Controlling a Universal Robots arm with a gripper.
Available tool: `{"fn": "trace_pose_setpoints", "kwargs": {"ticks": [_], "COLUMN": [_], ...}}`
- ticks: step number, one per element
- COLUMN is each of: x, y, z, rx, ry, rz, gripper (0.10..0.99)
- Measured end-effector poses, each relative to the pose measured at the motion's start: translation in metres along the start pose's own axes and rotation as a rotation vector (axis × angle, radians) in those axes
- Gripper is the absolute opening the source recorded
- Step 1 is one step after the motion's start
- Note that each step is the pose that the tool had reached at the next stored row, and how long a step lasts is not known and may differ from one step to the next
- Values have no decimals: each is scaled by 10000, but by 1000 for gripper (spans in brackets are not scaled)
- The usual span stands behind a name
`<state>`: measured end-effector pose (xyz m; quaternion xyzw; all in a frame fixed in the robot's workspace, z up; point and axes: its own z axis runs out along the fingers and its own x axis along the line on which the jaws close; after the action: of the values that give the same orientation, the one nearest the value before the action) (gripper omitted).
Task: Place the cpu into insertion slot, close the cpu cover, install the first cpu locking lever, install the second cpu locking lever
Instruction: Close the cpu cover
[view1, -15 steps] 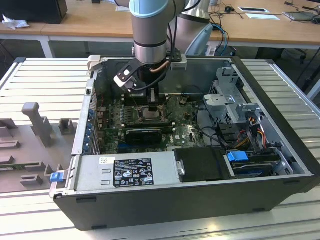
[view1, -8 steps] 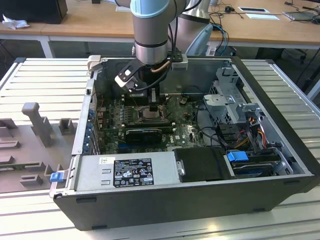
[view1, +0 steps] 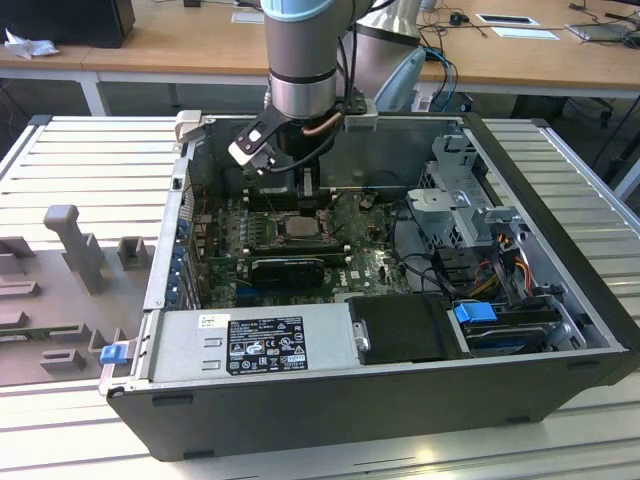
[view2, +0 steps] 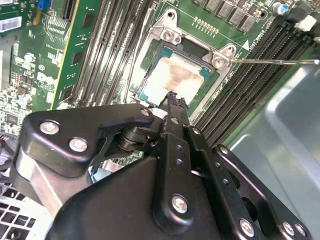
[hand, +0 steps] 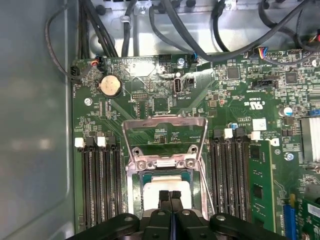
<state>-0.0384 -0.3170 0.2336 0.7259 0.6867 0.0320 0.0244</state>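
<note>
The cpu (hand: 161, 184) (view2: 176, 76), a pale silver square, lies flat inside the insertion slot (hand: 134, 192) (view2: 148, 70) (view1: 300, 228) on the green board. The cpu cover (hand: 165, 120), a thin metal frame with a big cut-out, stands swung open from its hinge at the slot's edge. A thin wire locking lever (view2: 275, 62) (hand: 206, 192) sticks out beside the slot, unlatched. My gripper (hand: 170, 194) (view2: 174, 99) (view1: 305, 185) hovers just over the cpu's near edge, fingers pressed together and shut on nothing.
Rows of black memory slots (hand: 100, 185) flank the slot, with a green memory module (hand: 260, 187) on one side. Cables (hand: 200, 30) cross the case's back, and the grey case wall (hand: 35, 125) rises close by. In the exterior view, a drive cage (view1: 460, 200) and power supply (view1: 270, 345) crowd the case.
</note>
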Motion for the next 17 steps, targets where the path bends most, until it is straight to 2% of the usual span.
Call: {"fn": "trace_pose_setpoints", "kwargs": {"ticks": [4, 10, 17], "x": [1, 2, 2], "y": [6, 12, 15], "z": [-81, -149, -183], "rx": [0, 0, 0], "ry": [0, -1, 0], "rz": [0, 0, 0], "gripper": [106, 106, 106]}}
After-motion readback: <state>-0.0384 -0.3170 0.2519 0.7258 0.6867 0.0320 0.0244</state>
